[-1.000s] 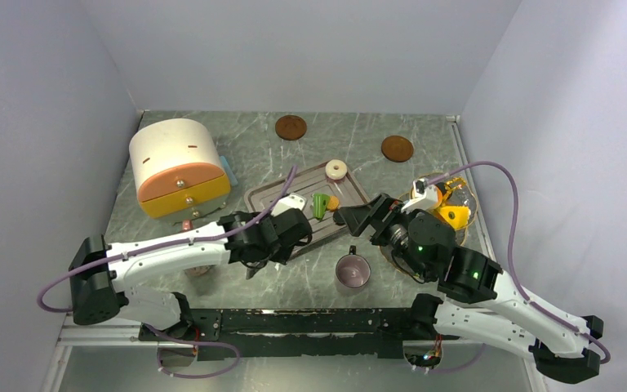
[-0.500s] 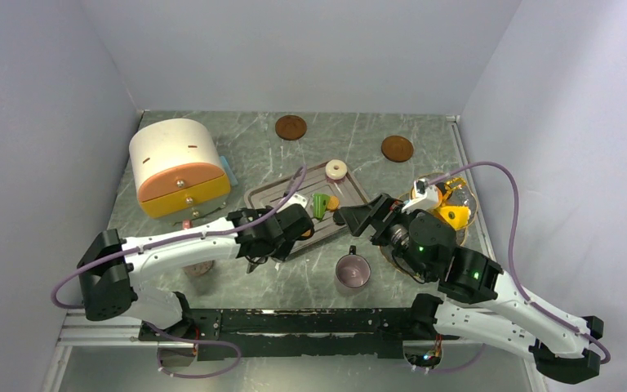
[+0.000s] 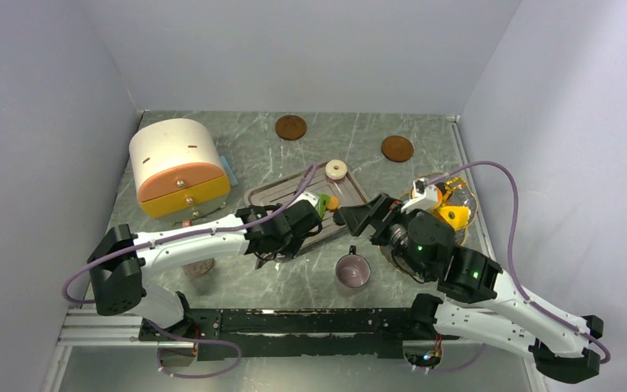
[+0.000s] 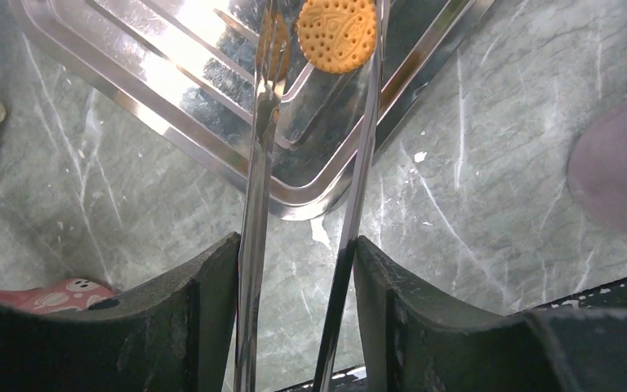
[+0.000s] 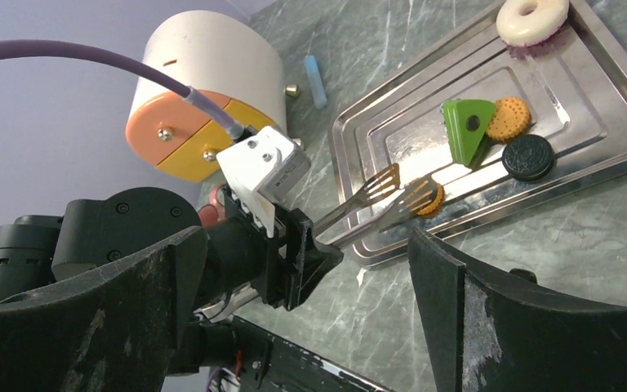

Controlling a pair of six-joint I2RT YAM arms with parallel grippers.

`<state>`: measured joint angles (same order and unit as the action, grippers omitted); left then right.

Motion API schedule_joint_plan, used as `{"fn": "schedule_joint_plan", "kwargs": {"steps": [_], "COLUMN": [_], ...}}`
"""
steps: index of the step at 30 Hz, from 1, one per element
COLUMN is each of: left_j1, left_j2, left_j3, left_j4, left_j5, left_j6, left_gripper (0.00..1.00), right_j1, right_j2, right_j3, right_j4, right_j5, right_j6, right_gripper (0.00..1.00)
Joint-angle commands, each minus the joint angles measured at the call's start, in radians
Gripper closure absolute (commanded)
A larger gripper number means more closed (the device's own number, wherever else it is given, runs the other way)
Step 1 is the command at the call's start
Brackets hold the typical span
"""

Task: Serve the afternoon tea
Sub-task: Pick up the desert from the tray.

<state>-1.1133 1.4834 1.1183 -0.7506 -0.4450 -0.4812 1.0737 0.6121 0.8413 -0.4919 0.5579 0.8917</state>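
Since earlier, left gripper (image 4: 294, 249) advanced over tray (image 4: 131, 106), clenched on tongs (image 4: 253, 204); biscuit (image 4: 336, 34) between tips. Biscuit light, stiff, brittle: squeeze edges gently. Right gripper (image 3: 357, 219) spread wide, empty.

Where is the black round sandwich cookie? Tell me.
Right wrist view: the black round cookie lies in the rectangular steel tray, by its lower rim, just below the orange round biscuit and green wedge.

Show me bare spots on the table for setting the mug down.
Bare marble lies between the left coaster and right coaster at the back, and along the front edge left of the mug. The tray and the stretch right of it are crowded.
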Motion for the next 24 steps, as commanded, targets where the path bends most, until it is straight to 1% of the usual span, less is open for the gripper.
{"fn": "schedule_joint_plan", "kwargs": {"steps": [1,7,13,19,24], "left_j1": [0.001,0.001,0.001,0.001,0.001], "left_j2": [-0.004,0.025,0.034,0.063,0.016], "left_j3": [0.006,0.011,0.004,0.016,-0.009], "left_j4": [0.077,0.085,0.105,0.057,0.063], "left_j5": [0.021,0.032,0.044,-0.003,-0.007], "left_j6": [0.017,0.019,0.023,0.008,-0.011], "left_gripper": [0.44,0.44,0.45,0.46,0.45], "right_j1": [0.003,0.003,0.003,0.003,0.003], "right_j2": [-0.017,-0.038,-0.055,-0.058,-0.065], "right_j3": [0.048,0.107,0.132,0.136,0.127], "right_j4": [-0.017,-0.028,-0.035,-0.041,-0.043], "right_j5": [0.035,0.042,0.062,0.065,0.069], "right_j6": [-0.022,-0.057,-0.072,-0.071,-0.067], "right_gripper": [0.03,0.03,0.03,0.03,0.03]}}
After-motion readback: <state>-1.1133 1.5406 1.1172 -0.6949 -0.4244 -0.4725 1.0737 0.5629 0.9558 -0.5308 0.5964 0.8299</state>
